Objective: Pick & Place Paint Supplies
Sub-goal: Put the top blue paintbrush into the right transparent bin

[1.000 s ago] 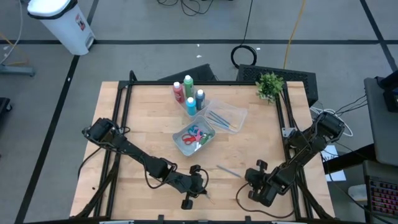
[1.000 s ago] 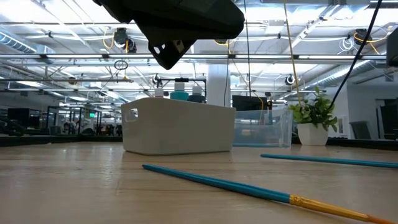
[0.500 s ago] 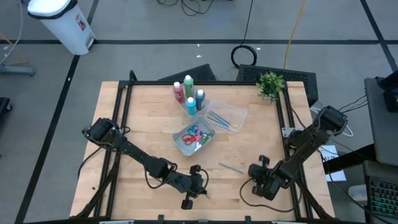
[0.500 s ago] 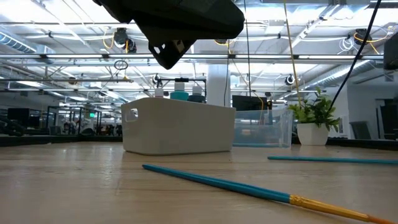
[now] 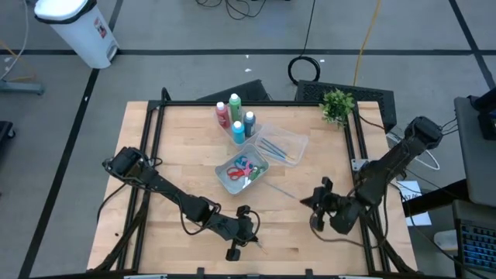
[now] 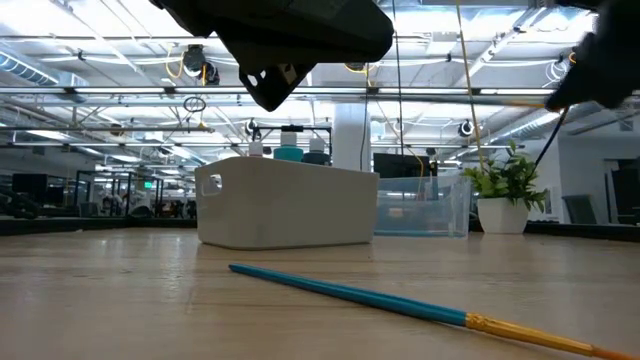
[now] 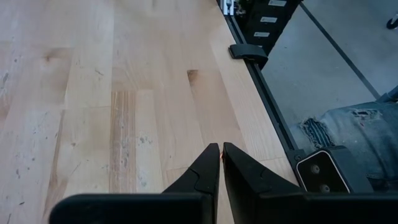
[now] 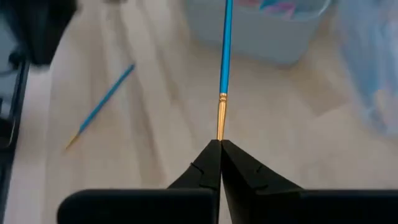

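My right gripper (image 5: 306,201) hangs above the table's right half, shut on a thin blue brush (image 8: 226,50). The brush's shaft points toward the white tub of scissors (image 5: 244,170). Next to that tub is a clear tub (image 5: 280,146) with more brushes in it. Red, green and light blue bottles (image 5: 235,118) stand behind the tubs. A second blue brush (image 6: 380,298) lies flat on the wood near the front edge. Above it my left gripper (image 7: 220,149) hangs shut, with nothing between its fingers. My right gripper pinches the brush's golden ferrule end (image 8: 220,132) between its two fingertips. The fingers slant down from the table's right side and lie along the brush. The brush sticks straight out beyond the fingertips, with its blue shaft (image 5: 285,192) lifted clear of the table.
A small potted plant (image 5: 335,107) stands at the far right corner. A black frame rail (image 7: 261,99) runs along the table's edge in front of my left gripper. Bare wood lies between the tubs and the two grippers.
My right gripper has risen and moved toward the table's far side, tipping from steeply down to a flatter slant. It has stayed shut on the brush. The brush has come off the wood and now hangs clear, its shaft pointing toward the tubs.
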Available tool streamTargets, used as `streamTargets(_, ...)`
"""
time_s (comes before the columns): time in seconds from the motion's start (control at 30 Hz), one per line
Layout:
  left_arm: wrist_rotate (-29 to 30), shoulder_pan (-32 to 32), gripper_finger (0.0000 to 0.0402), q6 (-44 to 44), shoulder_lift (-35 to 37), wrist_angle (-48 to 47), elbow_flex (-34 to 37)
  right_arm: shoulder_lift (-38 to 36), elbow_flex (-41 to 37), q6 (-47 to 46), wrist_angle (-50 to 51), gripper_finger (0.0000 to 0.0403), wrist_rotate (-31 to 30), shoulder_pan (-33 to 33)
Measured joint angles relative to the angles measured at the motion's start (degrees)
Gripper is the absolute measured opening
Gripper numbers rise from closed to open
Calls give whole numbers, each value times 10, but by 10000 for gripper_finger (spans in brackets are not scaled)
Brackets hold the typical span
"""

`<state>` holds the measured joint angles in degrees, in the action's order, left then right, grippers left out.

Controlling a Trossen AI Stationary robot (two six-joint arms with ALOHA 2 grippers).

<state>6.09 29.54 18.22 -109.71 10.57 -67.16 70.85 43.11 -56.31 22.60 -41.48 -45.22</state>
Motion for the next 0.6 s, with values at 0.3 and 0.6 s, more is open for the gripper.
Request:
streamTargets(0.3, 0, 0, 26, 0, 0, 0, 0, -63, 0, 144, 1, 0, -1, 165)
streamTargets(0.6, 0, 0, 26, 0, 0, 0, 0, -59, -9, 277, 0, 0, 141, 399)
